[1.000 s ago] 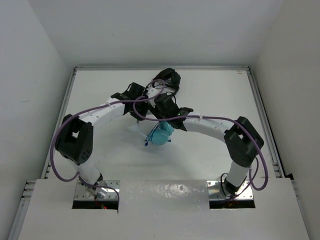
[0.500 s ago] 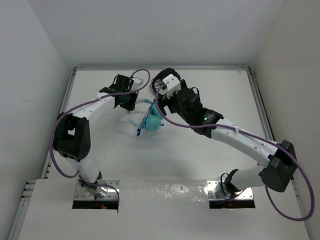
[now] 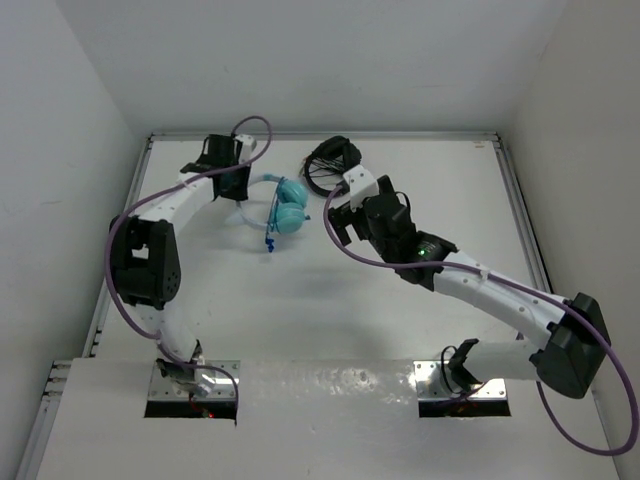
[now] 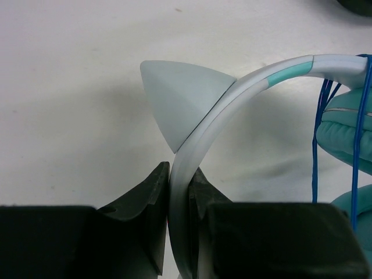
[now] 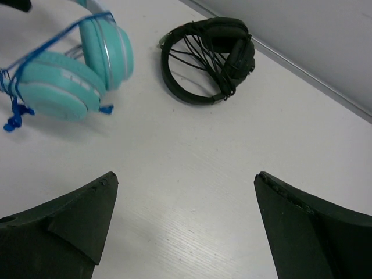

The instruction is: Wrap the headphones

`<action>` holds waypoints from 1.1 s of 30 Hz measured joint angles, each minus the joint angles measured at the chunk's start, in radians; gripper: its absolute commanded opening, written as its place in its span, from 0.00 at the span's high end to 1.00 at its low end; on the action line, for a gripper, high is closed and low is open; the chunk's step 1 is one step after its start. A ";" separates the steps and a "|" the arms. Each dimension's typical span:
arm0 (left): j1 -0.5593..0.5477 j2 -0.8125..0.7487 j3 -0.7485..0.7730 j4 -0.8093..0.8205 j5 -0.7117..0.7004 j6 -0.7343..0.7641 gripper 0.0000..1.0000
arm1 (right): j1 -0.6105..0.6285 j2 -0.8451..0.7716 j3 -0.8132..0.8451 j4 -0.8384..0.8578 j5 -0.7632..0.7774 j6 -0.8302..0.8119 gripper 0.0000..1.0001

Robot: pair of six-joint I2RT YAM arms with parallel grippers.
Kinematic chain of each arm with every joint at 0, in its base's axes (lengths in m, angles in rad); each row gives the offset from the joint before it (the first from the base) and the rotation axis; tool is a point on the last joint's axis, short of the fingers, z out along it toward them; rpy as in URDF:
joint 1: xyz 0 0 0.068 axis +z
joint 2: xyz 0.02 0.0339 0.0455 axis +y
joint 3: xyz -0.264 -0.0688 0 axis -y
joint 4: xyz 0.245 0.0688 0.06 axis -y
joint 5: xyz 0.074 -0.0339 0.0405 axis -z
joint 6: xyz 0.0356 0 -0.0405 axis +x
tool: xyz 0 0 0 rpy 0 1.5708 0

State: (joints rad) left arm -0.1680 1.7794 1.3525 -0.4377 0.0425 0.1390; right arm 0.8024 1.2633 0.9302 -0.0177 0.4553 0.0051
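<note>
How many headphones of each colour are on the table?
Turquoise over-ear headphones with a thin blue cable: 1
Black over-ear headphones with a black cable: 1
Total: 2

Seen from the left wrist, the headphones (image 4: 256, 81) lost most of both cups (image 4: 349, 133) past the right edge. Their headband (image 4: 192, 151) ran off the bottom edge between the fingers of the left gripper (image 4: 177, 174), the blue cable (image 4: 314, 151) dropped out of sight behind one finger, and the black headphones (image 4: 356, 3) showed only as a dark sliver in the top corner. The right wrist view cut the headband at its top edge and the fingers of the right gripper (image 5: 186, 174) at the bottom, while from above the cable's end was small but visible.
</note>
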 measured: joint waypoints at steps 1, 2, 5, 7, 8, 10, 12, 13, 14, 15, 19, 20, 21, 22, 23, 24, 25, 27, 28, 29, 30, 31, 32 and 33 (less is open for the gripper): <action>0.024 0.012 0.017 -0.001 0.000 -0.005 1.00 | -0.004 -0.001 -0.003 0.000 0.007 0.003 0.01; 0.051 0.031 0.041 0.001 0.000 -0.011 1.00 | -0.008 -0.001 -0.007 0.000 0.011 0.003 0.01; 0.126 0.092 0.113 0.014 -0.008 -0.026 1.00 | -0.016 -0.003 -0.023 0.001 0.017 0.007 0.01; 0.171 0.130 0.159 0.026 -0.020 -0.038 1.00 | -0.020 -0.006 -0.037 0.000 0.018 0.007 0.01; 0.198 0.156 0.188 0.027 -0.025 -0.044 1.00 | -0.022 -0.006 -0.043 0.000 0.019 0.008 0.01; 0.239 0.205 0.245 0.035 -0.034 -0.055 1.00 | -0.025 -0.006 -0.051 -0.003 0.022 0.011 0.01; 0.279 0.270 0.320 0.038 -0.051 -0.071 1.00 | -0.029 -0.006 -0.051 -0.008 0.025 0.014 0.01; 0.299 0.308 0.371 0.030 -0.061 -0.082 1.00 | -0.031 -0.006 -0.051 -0.010 0.028 0.015 0.01; 0.318 0.351 0.421 0.032 -0.068 -0.092 1.00 | -0.032 -0.005 -0.051 -0.014 0.032 0.018 0.01; 0.336 0.389 0.468 0.034 -0.076 -0.106 1.00 | -0.034 -0.003 -0.051 -0.019 0.034 0.019 0.01; 0.414 0.553 0.662 0.030 -0.102 -0.168 1.00 | -0.037 0.018 -0.051 -0.041 0.041 0.028 0.01; 0.435 0.586 0.697 0.029 -0.109 -0.183 1.00 | -0.037 0.026 -0.051 -0.046 0.043 0.031 0.01; 0.452 0.615 0.728 0.028 -0.113 -0.198 1.00 | -0.038 0.034 -0.051 -0.051 0.044 0.034 0.01; 0.470 0.639 0.750 0.029 -0.115 -0.209 1.00 | -0.040 0.042 -0.051 -0.055 0.045 0.036 0.01; 0.483 0.660 0.764 0.029 -0.118 -0.222 1.00 | -0.040 0.053 -0.049 -0.063 0.047 0.039 0.01; 0.499 0.678 0.773 0.031 -0.120 -0.234 1.00 | -0.041 0.062 -0.048 -0.067 0.050 0.041 0.01; 0.513 0.690 0.775 0.031 -0.121 -0.245 1.00 | -0.041 0.073 -0.045 -0.073 0.053 0.043 0.01; 0.536 0.713 0.776 0.029 -0.120 -0.264 1.00 | -0.041 0.089 -0.038 -0.081 0.059 0.047 0.01; 0.543 0.725 0.776 0.027 -0.115 -0.275 0.99 | -0.041 0.097 -0.033 -0.086 0.060 0.048 0.01; 0.549 0.737 0.776 0.027 -0.106 -0.286 0.97 | -0.041 0.104 -0.028 -0.091 0.061 0.048 0.01; 0.552 0.744 0.777 0.036 -0.097 -0.296 0.88 | -0.041 0.109 -0.024 -0.092 0.062 0.048 0.01; 0.554 0.744 0.780 0.040 -0.084 -0.304 0.81 | -0.041 0.111 -0.022 -0.092 0.062 0.049 0.01; 0.554 0.744 0.780 0.039 -0.074 -0.310 0.75 | -0.041 0.112 -0.021 -0.093 0.062 0.049 0.01; 0.554 0.745 0.779 0.041 -0.064 -0.314 0.62 | -0.041 0.112 -0.021 -0.094 0.062 0.049 0.01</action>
State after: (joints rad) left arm 0.3859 2.5248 2.1315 -0.3969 -0.0212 -0.1745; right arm 0.7612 1.3750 0.9092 -0.1120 0.5175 0.0540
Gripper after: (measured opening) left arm 0.219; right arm 0.986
